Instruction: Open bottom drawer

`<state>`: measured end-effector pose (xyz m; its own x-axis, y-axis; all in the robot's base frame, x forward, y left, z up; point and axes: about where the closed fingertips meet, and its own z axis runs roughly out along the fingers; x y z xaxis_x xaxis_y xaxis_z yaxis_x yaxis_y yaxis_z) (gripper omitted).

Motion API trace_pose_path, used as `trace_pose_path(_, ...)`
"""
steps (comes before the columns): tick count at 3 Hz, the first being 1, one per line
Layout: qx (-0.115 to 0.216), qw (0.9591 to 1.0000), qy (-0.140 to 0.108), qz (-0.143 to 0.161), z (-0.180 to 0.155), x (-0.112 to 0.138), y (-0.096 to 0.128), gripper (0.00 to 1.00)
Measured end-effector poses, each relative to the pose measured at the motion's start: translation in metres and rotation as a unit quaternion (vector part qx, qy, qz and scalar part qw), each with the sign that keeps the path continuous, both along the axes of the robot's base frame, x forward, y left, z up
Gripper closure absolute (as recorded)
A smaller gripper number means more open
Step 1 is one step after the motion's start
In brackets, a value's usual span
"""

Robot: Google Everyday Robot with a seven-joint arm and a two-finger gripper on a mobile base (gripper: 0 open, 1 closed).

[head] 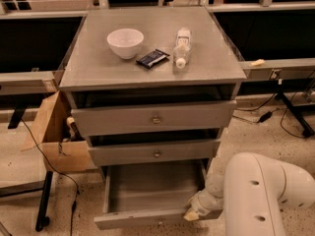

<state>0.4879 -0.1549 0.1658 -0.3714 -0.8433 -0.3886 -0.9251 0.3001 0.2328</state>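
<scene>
The bottom drawer of the grey cabinet is pulled out, showing a plain grey inside. Its narrow front panel sits at the lower edge of the view, with its knob barely visible. My gripper is at the drawer's right front corner, at the end of my white arm; it touches or sits just over the front panel there. The mid-sized drawer front and the tallest drawer front above are closed, each with a small brass knob.
On the cabinet top lie a white bowl, a dark packet and a plastic bottle on its side. An open cardboard box stands at the left. Cables and black stand legs cross the floor.
</scene>
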Motion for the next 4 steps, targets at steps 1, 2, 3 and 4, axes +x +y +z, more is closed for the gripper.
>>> trace_pose_path(1, 0.000, 1.0000, 0.000, 0.000, 0.000, 0.003, 0.000, 0.12)
trace_pose_path(2, -0.003, 1.0000, 0.002, 0.004, 0.000, -0.012, 0.000, 0.00)
trace_pose_path(3, -0.007, 0.9999, 0.003, 0.008, 0.002, -0.025, -0.002, 0.26)
trace_pose_path(4, -0.007, 0.9999, 0.003, 0.008, 0.002, -0.019, -0.001, 0.49)
